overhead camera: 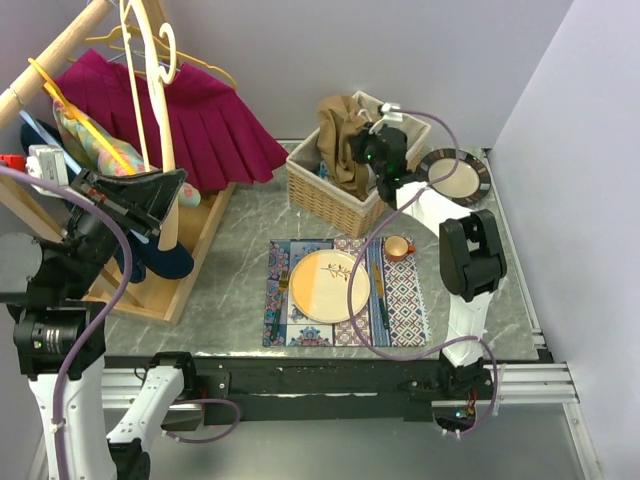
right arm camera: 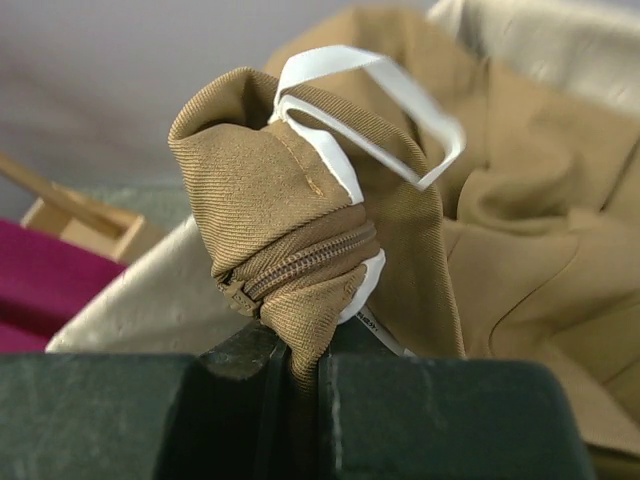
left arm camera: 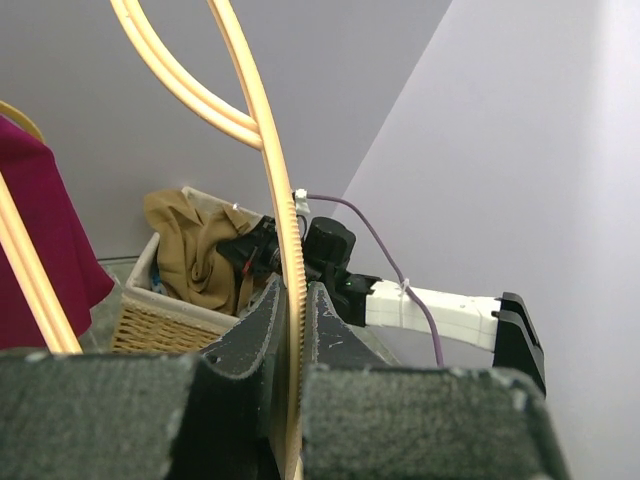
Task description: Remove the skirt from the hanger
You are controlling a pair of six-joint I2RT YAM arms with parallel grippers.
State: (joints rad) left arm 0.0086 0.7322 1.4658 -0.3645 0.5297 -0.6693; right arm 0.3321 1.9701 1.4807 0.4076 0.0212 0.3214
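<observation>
The right gripper [overhead camera: 362, 148] is clenched on the tan twill skirt [overhead camera: 340, 140], pinching a bunched fold beside its zipper, with a white ribbon loop [right arm camera: 370, 95] standing up from the waistband. The skirt sits at the back corner of the woven wicker basket [overhead camera: 320, 200]. Part of it is lifted above the rim and the rest appears to be heaped inside, though the overhead view leaves that unclear.

To the left of the basket, well apart from it, the left gripper [overhead camera: 172, 183] is clamped on the slim pale wooden hanger [overhead camera: 135, 100]. Its jaws are closed on the hanger's thin curved arm. The skirt and the hanger do not touch.

A magenta pleated garment [overhead camera: 210, 120] hangs between the hanger and the basket. A patterned placemat [overhead camera: 410, 310] with a cream round plate [overhead camera: 325, 285] lies in front of the basket.
</observation>
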